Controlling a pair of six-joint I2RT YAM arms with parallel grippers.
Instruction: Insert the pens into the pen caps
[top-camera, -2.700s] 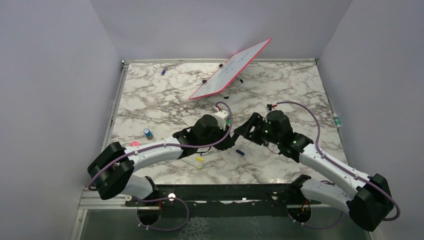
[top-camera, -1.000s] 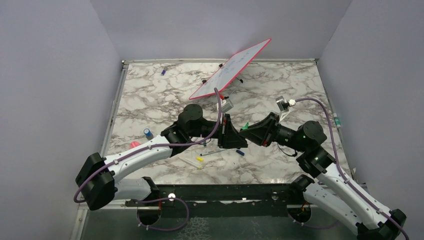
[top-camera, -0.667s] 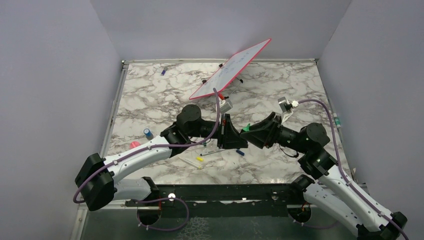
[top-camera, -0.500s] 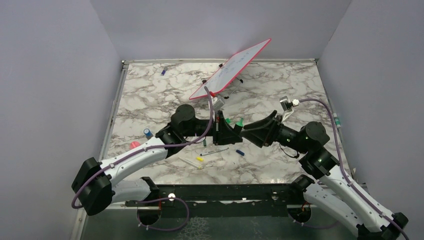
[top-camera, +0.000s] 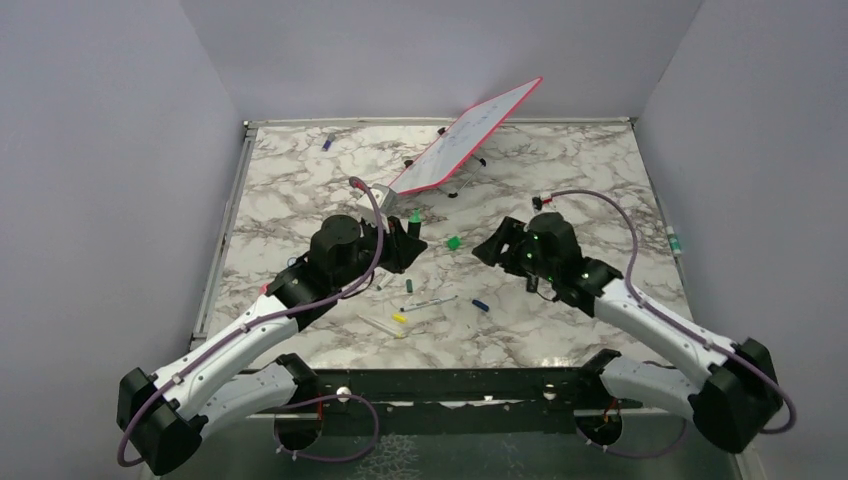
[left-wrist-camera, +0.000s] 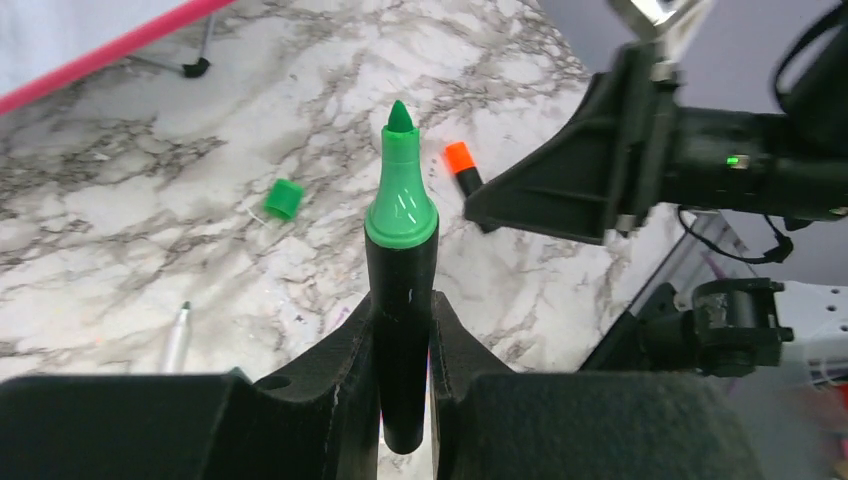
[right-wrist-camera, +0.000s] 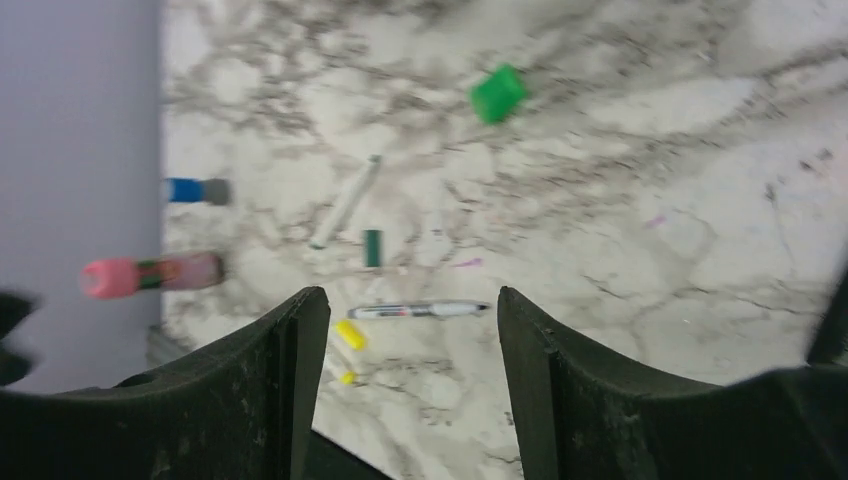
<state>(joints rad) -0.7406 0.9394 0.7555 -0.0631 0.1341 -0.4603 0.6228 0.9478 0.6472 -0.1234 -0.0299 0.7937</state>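
**Arms parted: green cap down, highlighter still uncapped.**
Nearest, the right pincer (right-wrist-camera: 410, 305) stands wide open and empty, withdrawn from the left. The left pincer (left-wrist-camera: 400, 325), clamped on the green highlighter (left-wrist-camera: 400, 215), has pulled back with the tip bare. Between the two, the green cap (top-camera: 453, 242) lies loose on the worktop (top-camera: 300, 200) and probably needs regrasping.

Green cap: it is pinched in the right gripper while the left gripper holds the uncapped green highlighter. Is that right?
No. The green cap lies loose on the marble table; the right gripper is open and empty, as the right wrist view shows. The left gripper does hold the uncapped green highlighter.
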